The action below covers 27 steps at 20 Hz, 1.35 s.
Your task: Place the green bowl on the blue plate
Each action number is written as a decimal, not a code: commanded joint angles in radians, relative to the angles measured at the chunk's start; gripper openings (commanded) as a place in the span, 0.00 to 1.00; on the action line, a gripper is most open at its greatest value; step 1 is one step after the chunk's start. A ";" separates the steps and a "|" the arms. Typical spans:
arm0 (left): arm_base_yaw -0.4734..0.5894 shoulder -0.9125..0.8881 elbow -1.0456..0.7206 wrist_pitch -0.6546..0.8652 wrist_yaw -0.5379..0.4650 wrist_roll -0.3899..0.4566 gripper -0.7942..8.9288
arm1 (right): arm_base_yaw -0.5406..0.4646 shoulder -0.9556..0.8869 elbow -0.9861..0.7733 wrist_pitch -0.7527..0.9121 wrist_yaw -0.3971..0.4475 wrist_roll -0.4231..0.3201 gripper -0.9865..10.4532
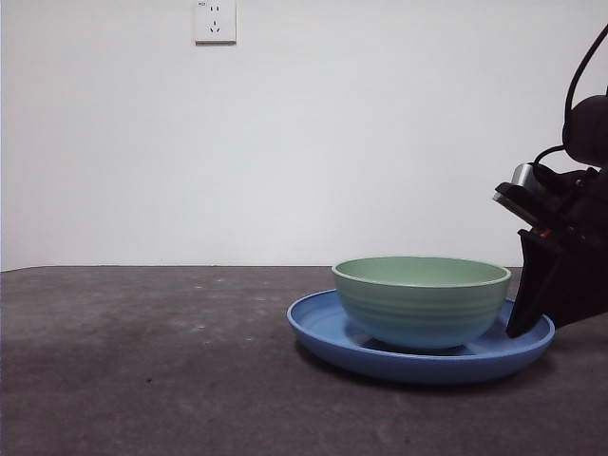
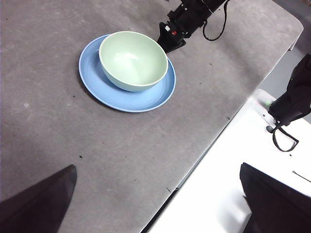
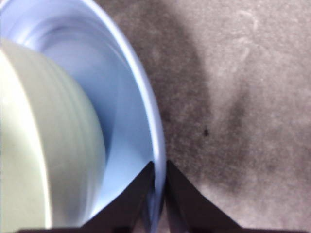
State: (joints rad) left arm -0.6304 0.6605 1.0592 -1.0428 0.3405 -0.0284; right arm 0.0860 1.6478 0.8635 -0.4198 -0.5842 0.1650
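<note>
Now, right pincer (image 3: 156,167) clamped on blue plate (image 3: 148,102) rim, green bowl (image 1: 421,299) on plate, left pincer (image 2: 155,194) wide apart.

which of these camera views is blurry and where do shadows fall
Right wrist view: soft and out of focus, the green bowl and blue plate smeared, a dark shadow on the table. Front view: sharp, shadow beneath the plate. Left wrist view: clear, evenly lit.

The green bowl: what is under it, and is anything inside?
The green bowl sits upright on the blue plate, off-centre toward the right pincer, whose jaws straddle the plate's rim. Its inside looks empty. The plate's surface beneath the bowl is covered.
</note>
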 commanded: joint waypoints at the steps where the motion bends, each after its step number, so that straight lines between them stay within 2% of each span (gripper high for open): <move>1: -0.005 0.005 0.011 0.016 0.005 -0.006 0.73 | 0.007 0.016 0.051 -0.028 0.006 0.034 0.10; 6: -0.005 0.005 0.011 0.038 0.005 -0.006 0.73 | 0.063 0.017 0.180 -0.168 -0.004 0.043 0.10; 8: -0.005 0.005 0.011 0.040 0.005 -0.006 0.73 | 0.108 0.018 0.216 -0.174 -0.004 0.072 0.10; 16: -0.005 0.005 0.011 0.040 0.005 -0.006 0.73 | 0.292 0.096 0.242 -0.021 0.001 0.202 0.10; 24: -0.005 0.005 0.011 0.033 0.005 -0.010 0.73 | 0.313 0.209 0.242 0.039 0.015 0.240 0.10; 25: -0.005 0.005 0.011 0.032 0.005 -0.010 0.73 | 0.313 0.209 0.242 0.042 0.014 0.240 0.11; 27: -0.005 0.005 0.011 0.018 0.005 -0.010 0.73 | 0.313 0.209 0.242 0.042 0.014 0.240 0.23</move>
State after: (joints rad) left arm -0.6304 0.6605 1.0592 -1.0290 0.3405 -0.0360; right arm 0.3943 1.8416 1.0851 -0.3832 -0.5720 0.3954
